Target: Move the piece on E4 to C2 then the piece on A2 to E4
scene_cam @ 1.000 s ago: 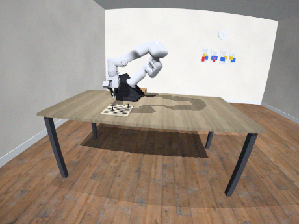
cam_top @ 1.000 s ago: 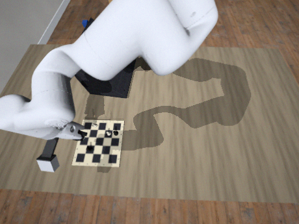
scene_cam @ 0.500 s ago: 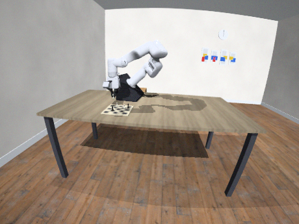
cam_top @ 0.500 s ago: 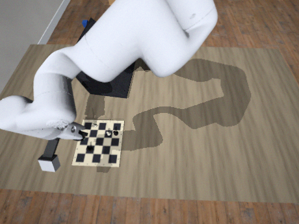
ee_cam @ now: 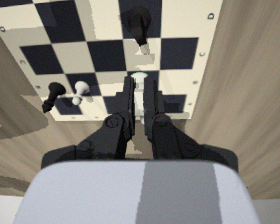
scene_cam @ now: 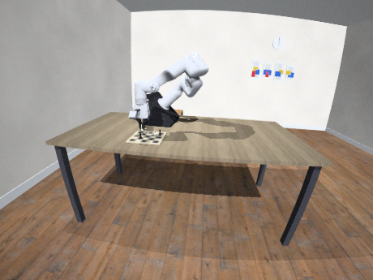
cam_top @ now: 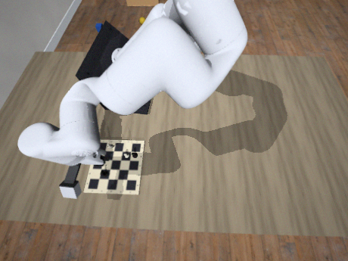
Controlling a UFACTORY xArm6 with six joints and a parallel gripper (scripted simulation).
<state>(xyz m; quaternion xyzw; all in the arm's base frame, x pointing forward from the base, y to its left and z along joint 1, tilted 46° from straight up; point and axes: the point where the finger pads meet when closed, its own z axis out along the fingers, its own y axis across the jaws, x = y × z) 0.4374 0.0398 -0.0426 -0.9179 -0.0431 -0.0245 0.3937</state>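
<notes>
White piece (ee_cam: 140,95) stands clamped between the closed fingers of the gripper (ee_cam: 139,102), long axis running along them, over the chessboard (ee_cam: 210,47) edge; farther on, a black pawn (ee_cam: 52,96), white pawn (ee_cam: 80,92), dark piece (ee_cam: 138,23) stand upright

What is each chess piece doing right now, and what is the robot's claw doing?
Claw: shut on the white piece, above the board.
White piece in the claw: held between the fingers, upright.
Large black piece: standing upright on a dark square.
Small black pawn: standing on the board, free.
Small white pawn: standing next to the black pawn, free.
Chessboard: flat on the table.
</notes>
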